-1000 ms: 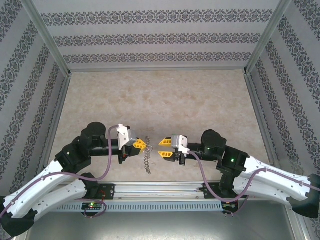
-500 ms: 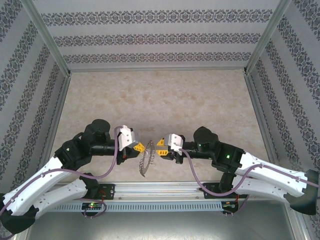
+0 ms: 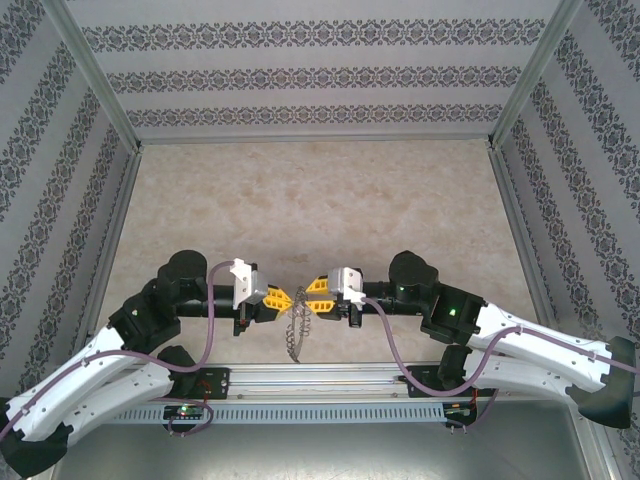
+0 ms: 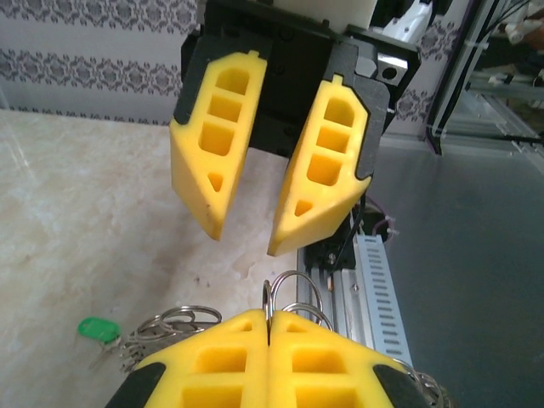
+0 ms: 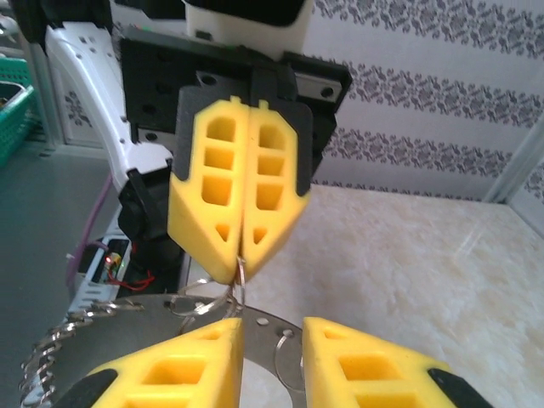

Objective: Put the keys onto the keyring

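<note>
My left gripper (image 3: 287, 300) is shut on one thin wire loop (image 4: 269, 293) of the keyring (image 3: 294, 335), which hangs edge-on below the two grippers. In the right wrist view the flat grey ring (image 5: 285, 327) runs between the yellow fingers (image 5: 174, 370) of my right gripper (image 5: 272, 331), which stands open around it. The left gripper's shut fingers (image 5: 238, 187) pinch a loop just above. The right gripper (image 3: 313, 293) faces the left one tip to tip. The green-headed key (image 4: 98, 329) hangs beside more loops (image 4: 166, 325).
A metal rail (image 3: 320, 378) with a slotted cable duct (image 4: 374, 280) runs along the table's near edge, just in front of the hanging ring. Patterned walls (image 3: 320, 75) close in the beige table (image 3: 320, 200) on three sides. A green basket (image 5: 13, 110) stands off the table.
Both grippers have come closer together, tips now almost touching. The keyring has swung from tilted to hanging straight down beneath them. The left arm has drawn back slightly.
</note>
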You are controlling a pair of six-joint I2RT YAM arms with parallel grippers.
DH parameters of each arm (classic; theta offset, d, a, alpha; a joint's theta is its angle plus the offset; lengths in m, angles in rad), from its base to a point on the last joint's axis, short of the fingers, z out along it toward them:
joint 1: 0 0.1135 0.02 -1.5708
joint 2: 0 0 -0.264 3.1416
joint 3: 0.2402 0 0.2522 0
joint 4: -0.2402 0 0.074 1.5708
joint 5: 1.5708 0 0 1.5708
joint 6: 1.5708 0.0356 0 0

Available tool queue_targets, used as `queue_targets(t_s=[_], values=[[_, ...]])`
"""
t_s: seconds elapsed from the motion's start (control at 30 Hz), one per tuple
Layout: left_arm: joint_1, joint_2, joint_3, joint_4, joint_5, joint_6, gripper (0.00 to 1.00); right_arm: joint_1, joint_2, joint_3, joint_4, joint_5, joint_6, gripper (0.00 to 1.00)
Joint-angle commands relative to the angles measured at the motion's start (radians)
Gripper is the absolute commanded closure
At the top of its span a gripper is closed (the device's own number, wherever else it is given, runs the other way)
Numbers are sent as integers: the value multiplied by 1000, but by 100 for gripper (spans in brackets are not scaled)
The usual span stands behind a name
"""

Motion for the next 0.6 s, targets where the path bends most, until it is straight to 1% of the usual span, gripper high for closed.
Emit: queue_targets(t_s=[0.0,0.23,0.33,0.43,0.57], values=[[-2,-24,-30,173,39,-57,100,6,3,-1,54,-85,15,76],[-1,-34,-67,280,66,-95,100,6,17,0,60,-78,24,77],[-1,-34,-69,287,71,-94,100,6,21,-2,61,-49,25,78],[-2,-40,-69,285,69,-93,100,1,-7,-24,80,-27,33,78],[-1,-46,-74,294,71,-94,100,-18,-20,-42,97,-53,56,78]])
